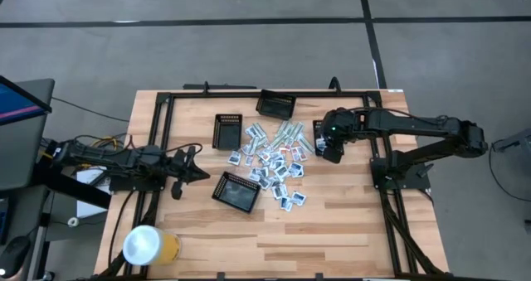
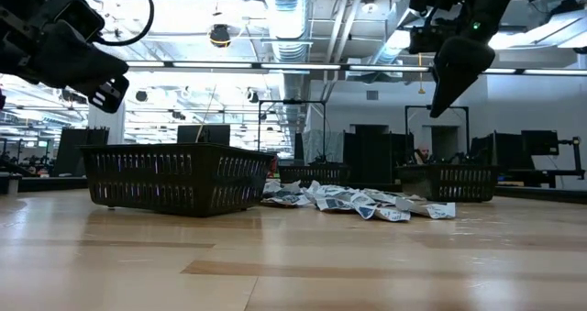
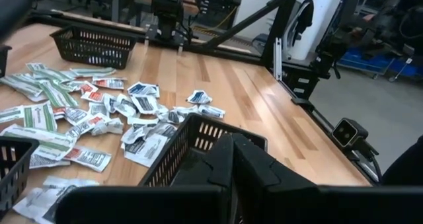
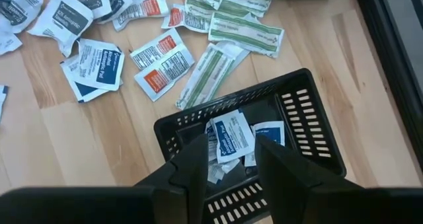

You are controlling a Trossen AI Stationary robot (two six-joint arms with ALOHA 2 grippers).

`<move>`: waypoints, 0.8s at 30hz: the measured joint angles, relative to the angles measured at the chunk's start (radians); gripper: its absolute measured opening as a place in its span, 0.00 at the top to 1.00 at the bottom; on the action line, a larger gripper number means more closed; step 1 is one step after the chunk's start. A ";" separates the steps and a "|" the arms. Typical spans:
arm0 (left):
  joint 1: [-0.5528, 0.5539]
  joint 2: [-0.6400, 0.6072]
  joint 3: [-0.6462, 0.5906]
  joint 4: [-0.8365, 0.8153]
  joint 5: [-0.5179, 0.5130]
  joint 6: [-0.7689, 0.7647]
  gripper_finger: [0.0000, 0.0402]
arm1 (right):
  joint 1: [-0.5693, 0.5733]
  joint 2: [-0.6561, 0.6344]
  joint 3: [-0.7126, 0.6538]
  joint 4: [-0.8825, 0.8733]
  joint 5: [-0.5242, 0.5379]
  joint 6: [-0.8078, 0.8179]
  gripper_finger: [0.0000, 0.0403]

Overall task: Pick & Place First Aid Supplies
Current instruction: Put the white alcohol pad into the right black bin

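A pale wooden table (image 1: 348,223) carries four black mesh baskets (image 1: 236,191), a scatter of first aid packets (image 1: 274,161) at its middle, and a yellow cup (image 1: 149,246) near-left.

Four black mesh trays (image 1: 227,132) sit on the wooden table (image 1: 332,223). A yellow-white roll (image 1: 149,245) lies near its front left corner.

Premises: an industrial robotics lab or workshop hall. Evidence: a butcher-block wooden table (image 1: 332,223) fitted with a black metal frame (image 1: 166,107), standing on a grey concrete floor (image 1: 207,41) marked with dark lines. Above the table, exposed ducts (image 2: 284,17) and strip lighting (image 2: 229,65) run under an open ceiling. Beyond the table, further dark workstations (image 2: 367,155) with monitors (image 2: 541,144) are visible.
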State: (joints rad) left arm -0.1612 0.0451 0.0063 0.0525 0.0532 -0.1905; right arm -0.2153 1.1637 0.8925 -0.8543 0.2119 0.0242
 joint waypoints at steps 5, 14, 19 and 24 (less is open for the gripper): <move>0.000 0.034 0.000 0.000 0.000 0.000 0.98 | 0.008 0.000 0.000 0.031 -0.005 -0.024 0.71; 0.000 0.038 0.000 0.000 0.000 -0.001 0.98 | 0.107 0.000 0.000 0.121 -0.006 -0.021 0.71; 0.000 -0.047 0.000 0.002 0.000 -0.001 0.98 | 0.190 0.001 0.000 0.175 -0.008 -0.017 0.71; -0.002 -0.043 0.000 0.032 0.000 -0.001 0.98 | 0.250 0.003 0.000 0.264 -0.008 -0.023 0.71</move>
State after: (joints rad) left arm -0.1627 0.0017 0.0063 0.0849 0.0532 -0.1913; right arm 0.0350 1.1663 0.8928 -0.5902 0.2036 0.0010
